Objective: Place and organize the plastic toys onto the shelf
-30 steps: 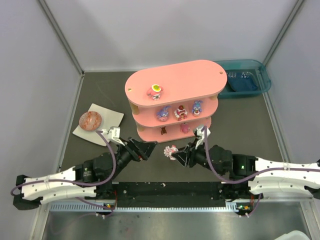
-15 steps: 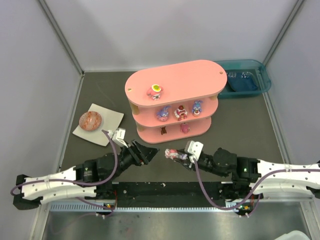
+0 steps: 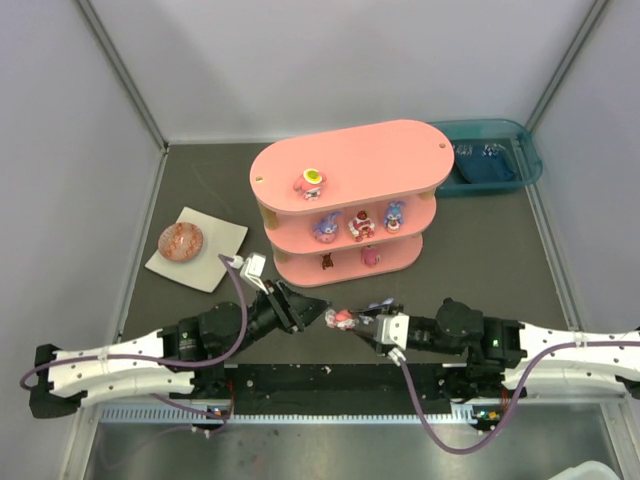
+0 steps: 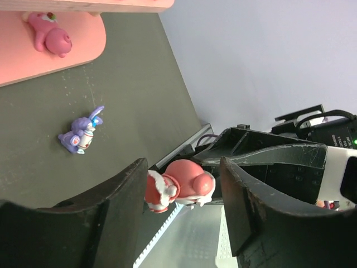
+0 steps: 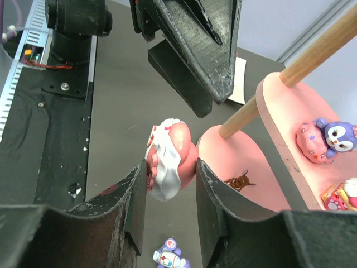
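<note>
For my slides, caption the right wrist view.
Right claw grips a pink-and-white toy facing the open left claw beside the shelf.

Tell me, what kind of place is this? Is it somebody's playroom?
Probably a robot test booth, not a playroom. Plain grey walls box in a dark table, a left arm and right arm are bolted at its near edge, and the pink shelf of tiny toys looks like practice props.

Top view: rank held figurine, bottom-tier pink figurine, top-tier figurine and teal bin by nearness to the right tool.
1. Held figurine, in the right tool.
2. Bottom-tier pink figurine, just beyond.
3. Top-tier figurine, farther back.
4. Teal bin, far right corner.
</note>
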Controlling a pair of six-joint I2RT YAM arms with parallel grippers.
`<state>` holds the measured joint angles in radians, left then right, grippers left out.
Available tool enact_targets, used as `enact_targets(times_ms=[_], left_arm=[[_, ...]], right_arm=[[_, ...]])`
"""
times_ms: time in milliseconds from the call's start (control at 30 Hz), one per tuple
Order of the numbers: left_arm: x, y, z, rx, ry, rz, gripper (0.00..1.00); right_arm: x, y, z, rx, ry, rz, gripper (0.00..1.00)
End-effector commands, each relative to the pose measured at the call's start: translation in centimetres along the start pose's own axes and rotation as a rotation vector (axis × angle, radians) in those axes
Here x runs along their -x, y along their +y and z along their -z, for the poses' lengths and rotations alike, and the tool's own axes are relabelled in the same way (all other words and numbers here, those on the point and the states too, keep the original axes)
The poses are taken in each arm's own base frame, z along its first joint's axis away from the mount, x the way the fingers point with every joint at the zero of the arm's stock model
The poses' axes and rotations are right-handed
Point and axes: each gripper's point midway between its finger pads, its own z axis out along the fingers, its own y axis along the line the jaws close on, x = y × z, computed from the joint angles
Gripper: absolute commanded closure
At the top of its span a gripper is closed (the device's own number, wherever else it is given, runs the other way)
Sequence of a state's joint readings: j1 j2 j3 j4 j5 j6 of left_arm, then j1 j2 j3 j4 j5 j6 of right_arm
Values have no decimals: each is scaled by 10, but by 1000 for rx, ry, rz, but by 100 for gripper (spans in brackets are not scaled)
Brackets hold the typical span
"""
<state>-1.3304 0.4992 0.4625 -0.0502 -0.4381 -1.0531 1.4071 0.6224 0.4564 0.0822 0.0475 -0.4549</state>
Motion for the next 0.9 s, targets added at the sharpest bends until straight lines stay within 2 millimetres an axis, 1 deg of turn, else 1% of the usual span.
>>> enact_targets(times_ms=[0, 67, 267, 300, 400, 667, 867], left_arm=[[-6, -23, -5, -93, 33, 30, 43], [-9, -24, -6, -97, 48, 29, 45], [-7, -22, -5, -93, 36, 31, 51], [-7, -21, -5, -92, 37, 32, 53], [-9, -20, -5, -90, 43, 30, 55], [-11, -20, -6, -95, 53, 36, 55], [-10, -20, -5, -95, 47, 41, 54]], right_arm=[[39, -10, -2, -3, -112, 58, 100], [40, -11, -1, -5, -116, 64, 100], [41, -14, 2, -16, -119, 80, 100], [41, -12, 3, -6, -122, 87, 100], [45, -15, 6, -16, -139, 99, 100], [46, -23, 11, -57, -138, 117, 100], [47, -25, 12, -65, -143, 124, 100]])
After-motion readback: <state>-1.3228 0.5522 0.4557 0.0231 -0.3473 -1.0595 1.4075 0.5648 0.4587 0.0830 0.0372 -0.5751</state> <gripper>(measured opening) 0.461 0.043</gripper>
